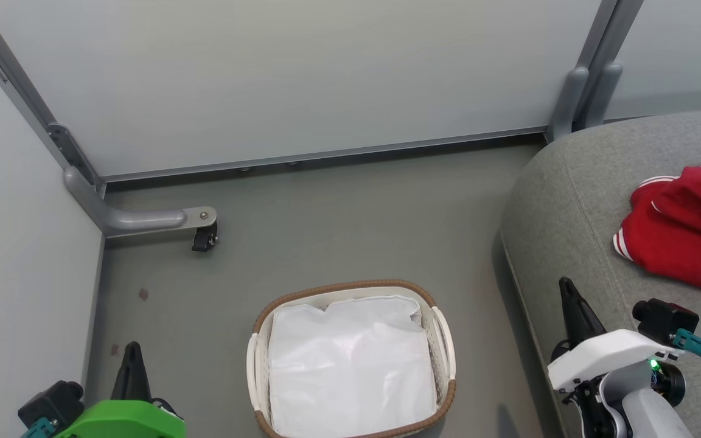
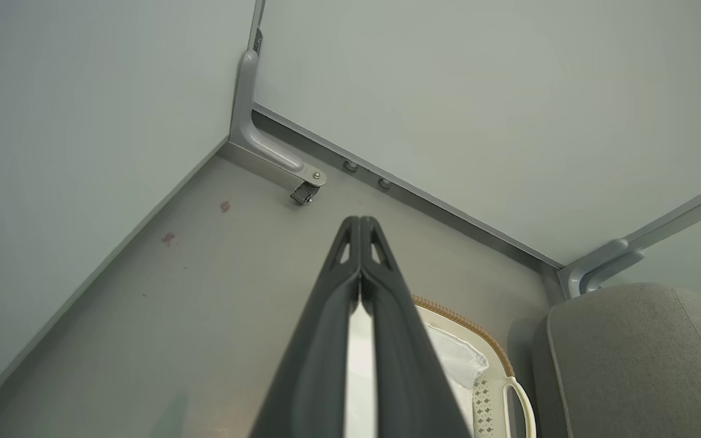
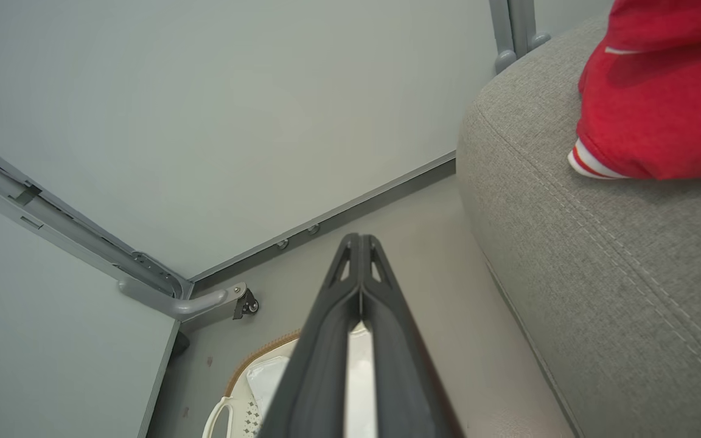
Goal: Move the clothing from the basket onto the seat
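The red clothing (image 1: 688,228) with white striped trim lies bunched on the grey seat (image 1: 569,207) at the right; it also shows at the top right as clothing (image 3: 661,109) on the seat (image 3: 600,255). The white basket (image 1: 442,340) with a brown woven rim stands on the floor at bottom centre, holding only a plain white sheet (image 1: 350,365). My left gripper (image 1: 133,350) is at the lower left, left of the basket, shut and empty (image 2: 359,222). My right gripper (image 1: 566,286) is over the seat's front edge, shut and empty (image 3: 359,238).
Pale partition walls close off the back and left. A grey bracket with a small caster (image 1: 204,237) juts onto the grey floor (image 1: 356,225) at the left corner. Another grey post foot (image 1: 569,103) stands beside the seat's rounded corner.
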Tool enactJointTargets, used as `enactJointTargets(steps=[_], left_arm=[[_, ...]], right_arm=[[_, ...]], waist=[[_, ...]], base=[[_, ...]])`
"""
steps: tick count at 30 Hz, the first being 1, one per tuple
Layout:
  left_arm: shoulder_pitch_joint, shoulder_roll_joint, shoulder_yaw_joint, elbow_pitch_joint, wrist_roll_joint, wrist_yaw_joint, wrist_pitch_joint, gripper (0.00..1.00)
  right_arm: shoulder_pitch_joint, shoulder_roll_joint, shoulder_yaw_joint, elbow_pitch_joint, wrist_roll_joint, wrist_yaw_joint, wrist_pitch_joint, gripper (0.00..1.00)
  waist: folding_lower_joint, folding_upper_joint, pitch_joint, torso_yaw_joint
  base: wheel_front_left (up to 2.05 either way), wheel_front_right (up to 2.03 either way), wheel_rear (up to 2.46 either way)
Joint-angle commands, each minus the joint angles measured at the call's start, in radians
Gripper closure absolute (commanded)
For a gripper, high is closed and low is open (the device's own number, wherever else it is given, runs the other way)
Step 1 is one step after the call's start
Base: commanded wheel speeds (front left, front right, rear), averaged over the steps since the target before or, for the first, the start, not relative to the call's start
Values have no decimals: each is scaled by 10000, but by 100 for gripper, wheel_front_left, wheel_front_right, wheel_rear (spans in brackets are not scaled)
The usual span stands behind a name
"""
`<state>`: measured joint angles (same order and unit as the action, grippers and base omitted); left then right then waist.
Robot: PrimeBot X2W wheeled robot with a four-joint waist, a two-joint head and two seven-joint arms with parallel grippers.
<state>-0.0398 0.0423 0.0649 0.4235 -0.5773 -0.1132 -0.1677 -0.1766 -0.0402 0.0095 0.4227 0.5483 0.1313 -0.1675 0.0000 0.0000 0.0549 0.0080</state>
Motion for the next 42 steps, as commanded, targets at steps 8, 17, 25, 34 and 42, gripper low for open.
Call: enactJointTargets(steps=[8,17,25,34,42], left_arm=[[-284,55,100,-391,-1435,-34,355,100],[-362,62,156,-592,-2642,-58,684,100],[-410,69,199,-744,-3615,-78,963,100],[-485,77,248,-930,-4738,-103,1272,100],[-505,82,286,-1054,-5544,-108,1497,100]], right_arm=[[26,-58,-192,-403,1473,-2,363,100],[111,-69,-335,-600,2714,-3,700,100],[186,-76,-454,-758,3714,-4,965,100],[281,-86,-585,-934,4863,-4,1275,100],[349,-92,-684,-1065,5708,-5,1503,100]], waist=[[0,0,-41,-6],[0,0,-85,-13],[0,0,-123,-19],[0,0,-172,-27],[0,0,-211,-33]], base=[[0,0,0],[0,0,0],[0,0,0],[0,0,0],[0,0,0]])
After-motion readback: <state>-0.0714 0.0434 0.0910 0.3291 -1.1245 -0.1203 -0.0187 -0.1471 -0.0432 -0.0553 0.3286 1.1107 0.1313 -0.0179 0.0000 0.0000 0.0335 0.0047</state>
